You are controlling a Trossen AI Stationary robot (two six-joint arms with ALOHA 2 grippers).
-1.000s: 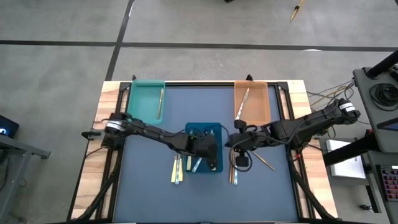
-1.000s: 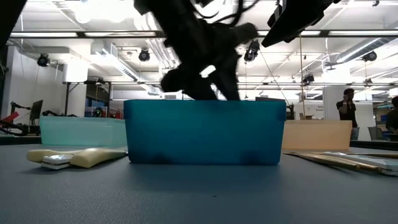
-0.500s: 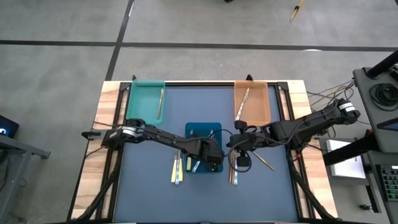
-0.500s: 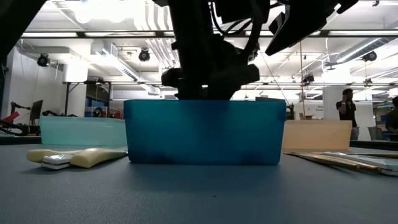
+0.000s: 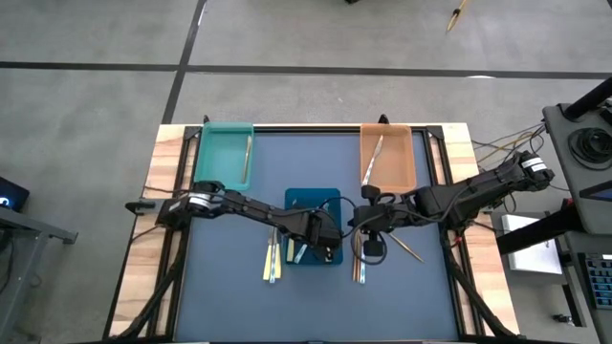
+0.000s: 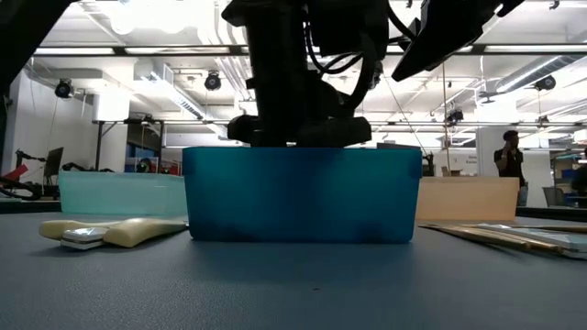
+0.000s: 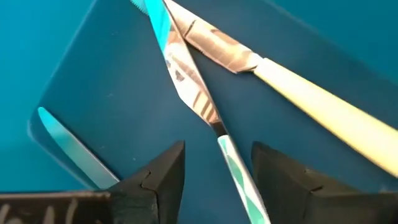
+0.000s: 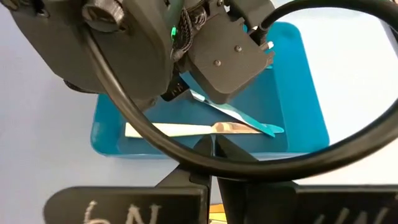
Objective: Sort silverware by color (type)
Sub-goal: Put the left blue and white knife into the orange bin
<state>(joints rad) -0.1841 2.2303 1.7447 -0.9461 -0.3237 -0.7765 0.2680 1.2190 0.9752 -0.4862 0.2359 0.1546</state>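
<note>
I see a dark blue desk (image 5: 229,287) on a grey concrete floor. Three trays: teal (image 5: 226,155), blue (image 5: 330,198), orange (image 5: 387,158). My left claw (image 7: 216,163), fingers apart, straddles a pale-blue-handled knife (image 7: 186,78) inside the blue tray, beside a cream-handled knife (image 7: 311,99). My right claw (image 8: 211,144) hangs closed alongside.

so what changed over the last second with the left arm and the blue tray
The left end effector moved toward the near end of the blue tray and dropped lower into it; its fingers now stand open astride a pale-blue-handled utensil lying there, not yet gripped. The right end effector, shut, kept its place beside the tray. Trays and the other silverware stayed put.
</note>
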